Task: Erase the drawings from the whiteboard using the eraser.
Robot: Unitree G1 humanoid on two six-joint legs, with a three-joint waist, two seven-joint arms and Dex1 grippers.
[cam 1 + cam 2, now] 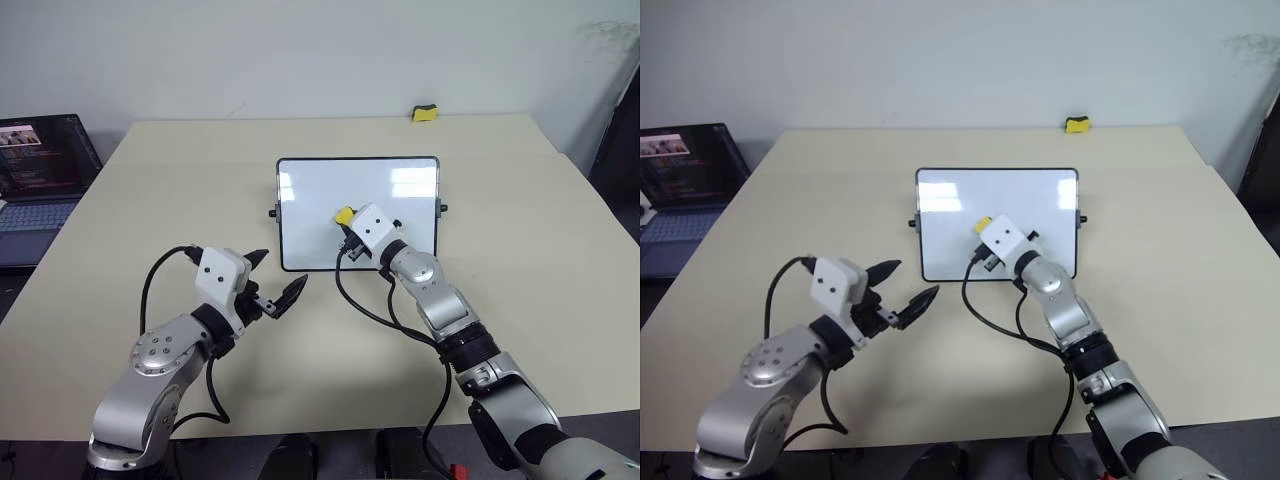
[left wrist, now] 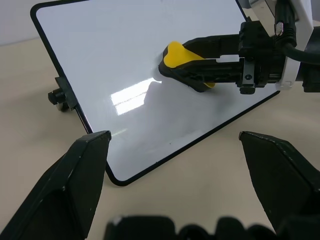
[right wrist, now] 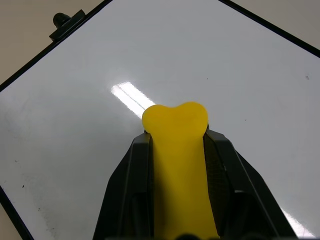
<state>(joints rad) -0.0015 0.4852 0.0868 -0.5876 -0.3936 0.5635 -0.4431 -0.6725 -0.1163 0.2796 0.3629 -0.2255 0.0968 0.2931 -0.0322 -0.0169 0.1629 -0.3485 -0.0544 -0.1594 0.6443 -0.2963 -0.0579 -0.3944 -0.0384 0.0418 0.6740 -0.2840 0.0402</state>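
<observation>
The left gripper (image 1: 277, 283) hovered over the table (image 1: 120, 260), fingers spread wide, holding nothing. The right gripper (image 1: 347, 228) clamped the eraser (image 1: 344, 214) against the whiteboard (image 1: 310, 195). The left wrist view showed its black felt touching the clean surface.

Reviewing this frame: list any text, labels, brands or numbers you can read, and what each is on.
None can be read.
laptop: its screen shows lines of text, too small to read.
whiteboard: its surface looks blank, no writing or drawings to be made out.
eraser, held in the right gripper: plain yellow, no label.
second yellow block at the table's far edge: no label to be made out.
</observation>
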